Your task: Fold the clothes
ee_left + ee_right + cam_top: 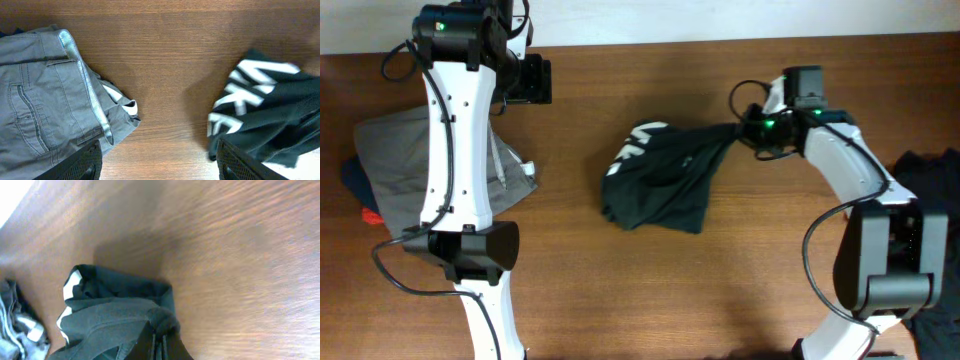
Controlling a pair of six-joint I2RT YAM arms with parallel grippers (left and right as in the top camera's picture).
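A dark green garment with white lettering (660,180) lies crumpled at the table's middle, one end stretched up to the right. My right gripper (752,130) is shut on that end; the pinched cloth shows between its fingers in the right wrist view (159,322). My left gripper (159,162) is open and empty, hovering above bare wood at the back left, its body in the overhead view (525,78). Grey trousers (405,165) lie at the left and show in the left wrist view (45,105), as does the green garment (265,115).
A dark blue and a red piece of cloth (362,195) stick out from under the grey trousers at the left edge. More dark clothes (930,185) lie at the right edge beside the right arm's base.
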